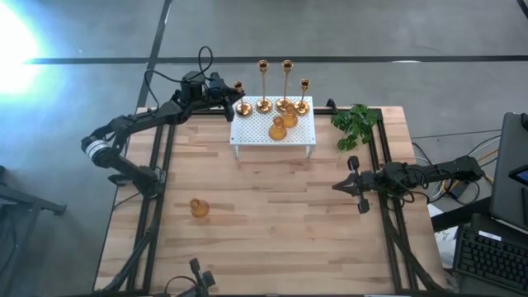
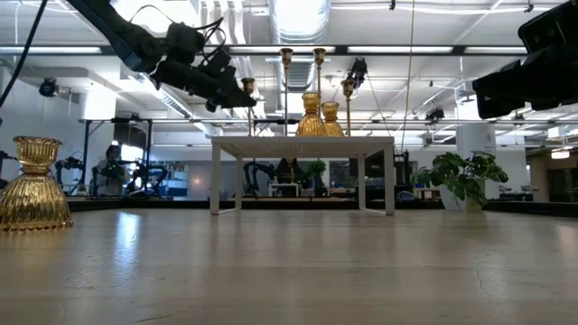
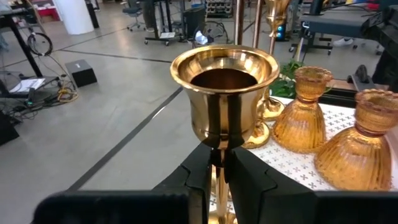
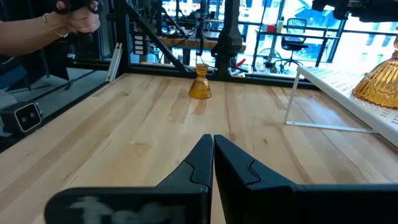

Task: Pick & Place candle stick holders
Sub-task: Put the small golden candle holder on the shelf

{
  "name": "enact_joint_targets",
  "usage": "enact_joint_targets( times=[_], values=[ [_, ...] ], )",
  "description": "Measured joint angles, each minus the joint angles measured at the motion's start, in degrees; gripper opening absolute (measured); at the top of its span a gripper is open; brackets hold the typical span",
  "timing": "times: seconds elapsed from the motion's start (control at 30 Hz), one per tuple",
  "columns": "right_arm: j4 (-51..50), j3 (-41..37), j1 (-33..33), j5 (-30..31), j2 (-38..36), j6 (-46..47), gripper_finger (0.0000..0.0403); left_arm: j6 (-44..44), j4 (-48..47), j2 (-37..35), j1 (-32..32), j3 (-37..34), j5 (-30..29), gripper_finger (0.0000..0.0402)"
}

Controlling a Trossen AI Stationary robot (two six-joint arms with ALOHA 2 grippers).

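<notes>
Nearest me, one squat holder (image 1: 199,208) is sitting alone on the bench (image 1: 272,239), near left, well apart from everything else; I am reading it as one not yet moved to the stand. The low view is showing its ribbed skirt and cup large at the left edge, which the overhead view reduces to a small gold blob.

Midway, on the right, I am keeping the right pincer (image 1: 353,186) waiting low over the bench, clenched on nothing; its wrist view is showing the two fingers pressed together and aimed across at the lone squat holder.

Far back, the white stand (image 1: 273,132) is carrying two more squat holders (image 1: 283,124) and, along its far edge, three tall holders (image 1: 285,84). The left pincer (image 1: 232,96) is hovering at the stand's far left corner, grasping a tall holder (image 3: 225,93) by its thin stem, upright, probably so its base meets the stand flat. Only the left wrist view is showing that grip, fingers closed just under the cup; from above, arm and holder are merging. The plant sprig (image 1: 355,125) is lying far right.
</notes>
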Motion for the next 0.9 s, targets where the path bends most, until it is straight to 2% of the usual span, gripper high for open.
enact_joint_targets(
  times=[0.3, 0.57, 0.9],
  values=[
    [0.0, 0.02, 0.0, 0.0, -0.01, 0.0, 0.0008, 0.82, -0.01, 0.0, 0.0, 0.01, -0.36, 0.0035],
    [0.0, 0.02, 0.0, 0.0, -0.02, 0.0, 0.0008, 1.27, -0.01, 0.0, 0.0, 0.01, -0.51, 0.0066],
    [0.0, 0.02, 0.0, 0.0, 0.0, 0.0, 0.0008, 1.68, 1.02, 0.0, 0.0, 0.01, -0.46, 0.007]
  ],
)
